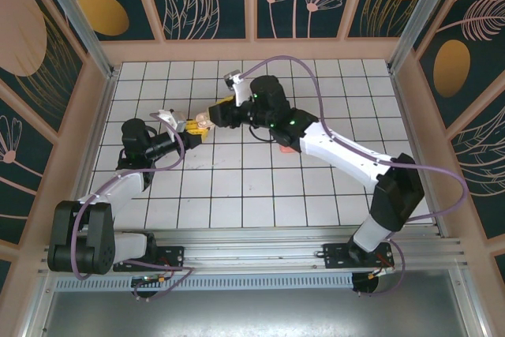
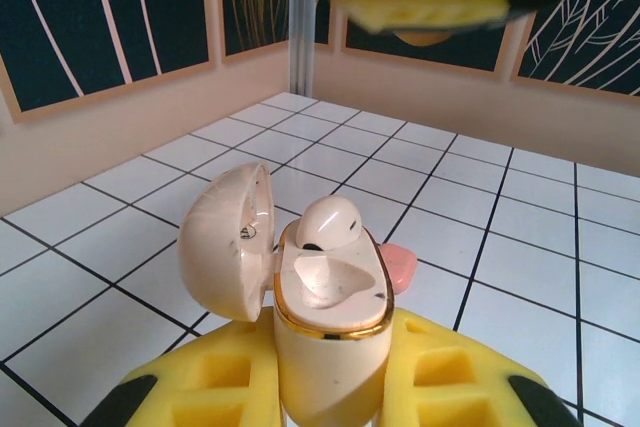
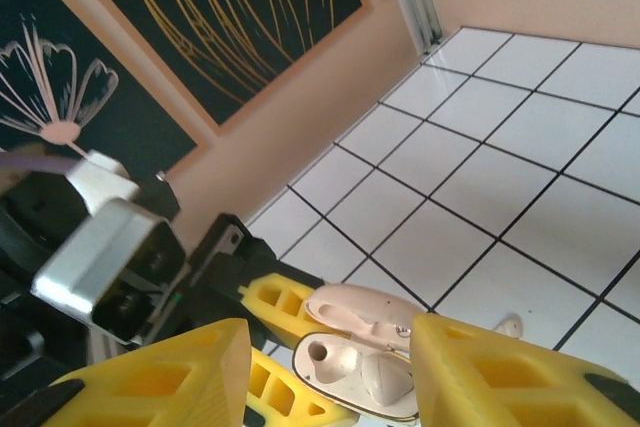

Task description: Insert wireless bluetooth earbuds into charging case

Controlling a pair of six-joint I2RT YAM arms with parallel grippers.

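Observation:
My left gripper (image 1: pixel 188 126) (image 2: pixel 330 372) is shut on the beige charging case (image 2: pixel 325 317) and holds it upright with the lid (image 2: pixel 225 242) swung open to the left. One pale beige earbud (image 2: pixel 330 222) sits in the far socket. The near socket (image 2: pixel 325 282) is bare. My right gripper (image 1: pixel 217 113) (image 3: pixel 335 357) hovers just above the case (image 3: pixel 345 382), open, with nothing between its yellow fingers (image 3: pixel 500 372). In the right wrist view the seated earbud (image 3: pixel 385 379) lies beside the bare socket. Another pale earbud (image 3: pixel 507 325) lies on the tiles behind the right finger.
A salmon-pink thing (image 2: pixel 402 267) (image 1: pixel 284 147) lies on the tiles just behind the case, partly hidden. The white tiled floor (image 1: pixel 316 195) is fenced by peach walls (image 1: pixel 252 49). The right arm (image 1: pixel 339 151) stretches across the middle.

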